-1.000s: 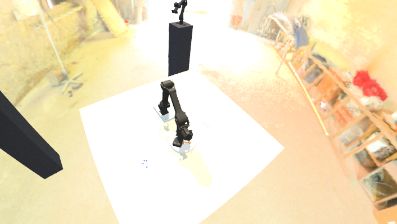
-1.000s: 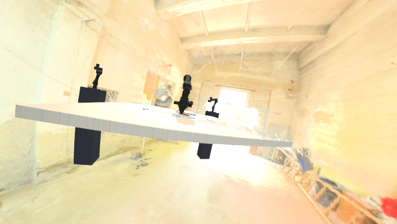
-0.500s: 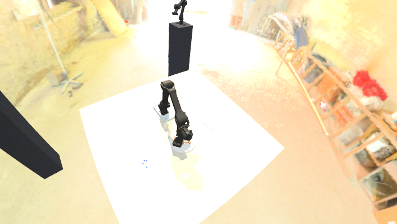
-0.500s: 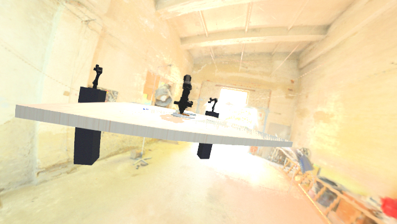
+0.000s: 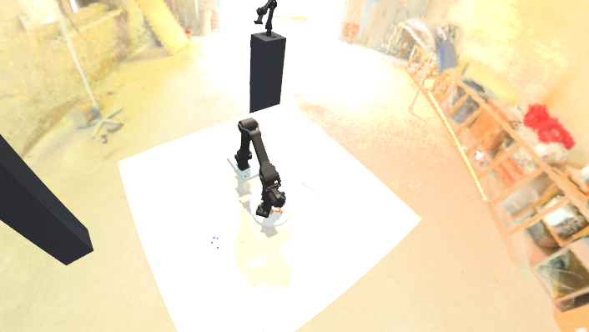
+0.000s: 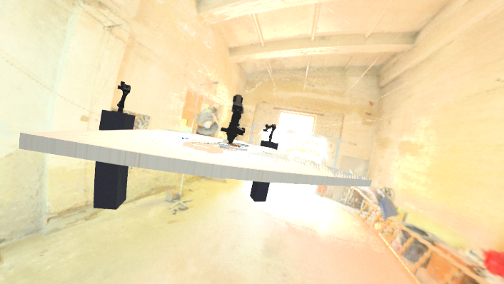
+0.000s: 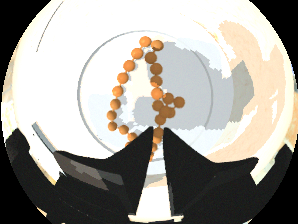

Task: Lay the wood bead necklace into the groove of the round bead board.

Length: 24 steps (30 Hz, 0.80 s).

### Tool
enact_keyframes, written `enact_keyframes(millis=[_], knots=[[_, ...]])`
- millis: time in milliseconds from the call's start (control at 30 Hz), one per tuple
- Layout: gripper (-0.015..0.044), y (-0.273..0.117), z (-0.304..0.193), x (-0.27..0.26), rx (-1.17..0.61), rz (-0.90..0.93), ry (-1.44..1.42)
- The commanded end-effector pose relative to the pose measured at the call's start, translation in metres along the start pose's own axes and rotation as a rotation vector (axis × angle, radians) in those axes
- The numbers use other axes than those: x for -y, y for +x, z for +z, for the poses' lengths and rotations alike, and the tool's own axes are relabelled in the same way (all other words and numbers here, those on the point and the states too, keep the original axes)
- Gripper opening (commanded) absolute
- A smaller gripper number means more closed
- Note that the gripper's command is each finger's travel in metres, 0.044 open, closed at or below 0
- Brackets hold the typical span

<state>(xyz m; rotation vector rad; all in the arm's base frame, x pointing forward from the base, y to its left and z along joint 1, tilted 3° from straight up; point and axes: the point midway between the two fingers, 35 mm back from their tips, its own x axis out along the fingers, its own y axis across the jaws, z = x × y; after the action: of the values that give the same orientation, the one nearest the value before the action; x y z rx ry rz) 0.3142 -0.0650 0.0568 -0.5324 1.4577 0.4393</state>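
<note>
The necklace of orange-brown wood beads (image 7: 117,91) (image 5: 276,210) (image 6: 233,145) lies as a long narrow loop on the round bead board (image 7: 223,95) (image 5: 272,223), mostly inside its ring-shaped groove (image 7: 212,95). Several beads are bunched in a small kink on its right side in the wrist view. My gripper (image 7: 158,131) (image 6: 231,143) is low over the board and nearly closed, shut on the necklace at a bead between the fingertips. The nearest part of the loop is partly hidden by the fingers. In the top view the arm covers part of the board and the fingertips.
Several small blue dots (image 5: 218,248) (image 6: 185,138) are on the white table (image 5: 342,233) off to one side of the board. A thin dark line (image 5: 309,188) shows on its other side. Dark pillars (image 5: 267,71) (image 6: 111,189) stand beyond the table edges, some carrying other arms.
</note>
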Motion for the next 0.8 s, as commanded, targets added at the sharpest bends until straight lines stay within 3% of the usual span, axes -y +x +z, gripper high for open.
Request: enact_keyframes(millis=[0, 767], knots=[[0.0000, -0.002, 0.000, 0.002, 0.007, 0.000, -0.005], [0.0000, 0.003, -0.022, 0.033, 0.005, -0.002, -0.006]])
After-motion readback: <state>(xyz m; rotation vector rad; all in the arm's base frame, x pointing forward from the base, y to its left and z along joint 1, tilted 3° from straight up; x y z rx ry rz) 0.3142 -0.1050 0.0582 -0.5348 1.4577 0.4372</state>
